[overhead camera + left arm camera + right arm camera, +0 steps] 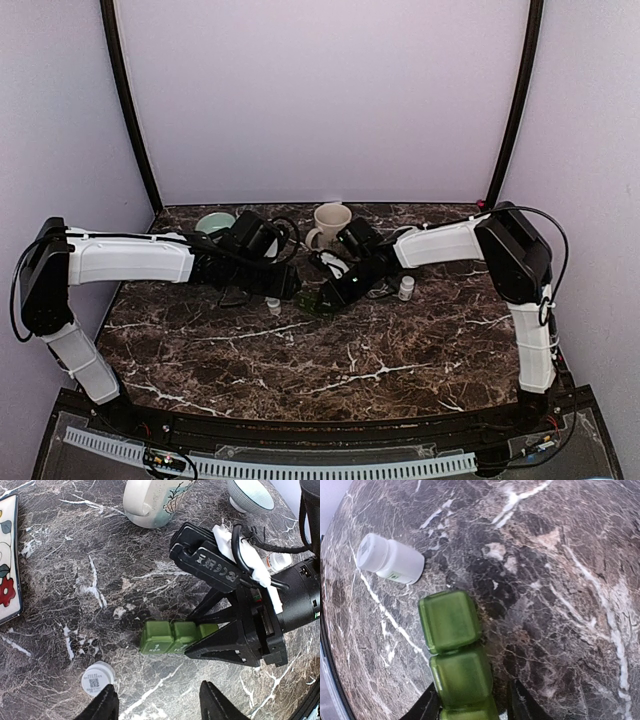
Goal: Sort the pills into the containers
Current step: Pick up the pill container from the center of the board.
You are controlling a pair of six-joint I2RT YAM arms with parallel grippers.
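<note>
Two arms are meeting over the middle of the marble table (400,350), and the green pill organizer (167,636) is lying flat on it between them, with a small white bottle (97,678) standing near its free end and a mug (152,500) further back. The right gripper (470,700) is straddling one end of the organizer, a finger on each long side. One side is showing a thin dark gap, so I cannot tell whether the jaws are actually pinching it. The left gripper (159,705) is hovering just above with its fingers spread and nothing between them. That organizer is looking like light, stiff, glossy plastic, so I am expecting it to slide or swivel easily if held by one end. Gripping across the narrow width, on the side walls and below the lids, is looking safest.
</note>
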